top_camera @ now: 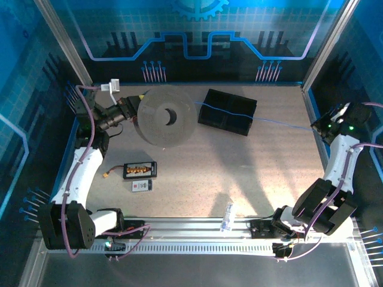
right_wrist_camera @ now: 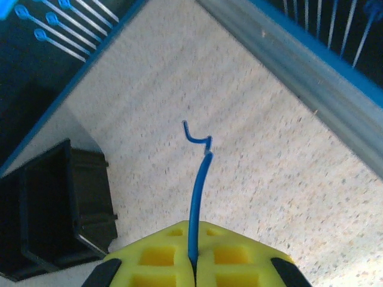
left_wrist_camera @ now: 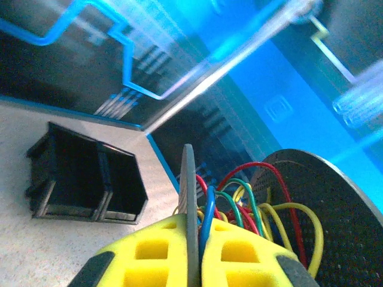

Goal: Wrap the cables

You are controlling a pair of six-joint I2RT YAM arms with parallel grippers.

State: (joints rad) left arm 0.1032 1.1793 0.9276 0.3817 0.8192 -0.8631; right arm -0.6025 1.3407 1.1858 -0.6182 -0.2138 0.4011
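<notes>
Right gripper (right_wrist_camera: pixel 192 263) pinches the blue cable (right_wrist_camera: pixel 196 197) near the bench's right edge; left gripper (left_wrist_camera: pixel 192 257) clamps the reel flange (left_wrist_camera: pixel 188 191); cables (left_wrist_camera: pixel 239 206) likely light, springy: hold near 1 end

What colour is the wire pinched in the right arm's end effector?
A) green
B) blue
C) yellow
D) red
B: the right end effector is shut on a blue cable, whose kinked free end pokes out beyond it.

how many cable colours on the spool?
4: blue cable in the gap at the flange; red cable arching highest; green cable beneath it; yellow cable looping rightmost. More may be hidden behind the left pincer.
</notes>
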